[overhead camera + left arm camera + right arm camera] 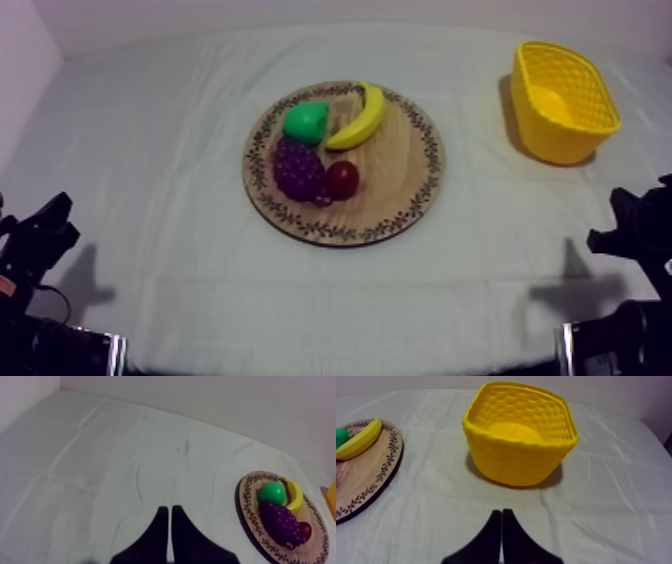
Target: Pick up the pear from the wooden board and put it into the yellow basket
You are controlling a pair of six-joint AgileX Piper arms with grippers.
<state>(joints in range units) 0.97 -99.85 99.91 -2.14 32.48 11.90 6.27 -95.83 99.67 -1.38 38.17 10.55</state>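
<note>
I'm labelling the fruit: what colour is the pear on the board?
The pear is bright green, clearest in the top view.

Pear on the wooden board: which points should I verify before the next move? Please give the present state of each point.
1. Pear lies on the wooden board with its top uncovered: ok.
2. Free room around the pear for the fingers: not ok. The banana and the grapes lie close against it.
3. Yellow basket stands upright with its mouth facing up: ok.
4. Left end effector holds nothing: ok. Its fingers are shut and must open before a grasp.
5. Right end effector holds nothing: ok. Its fingers are shut and it faces the basket.
</note>
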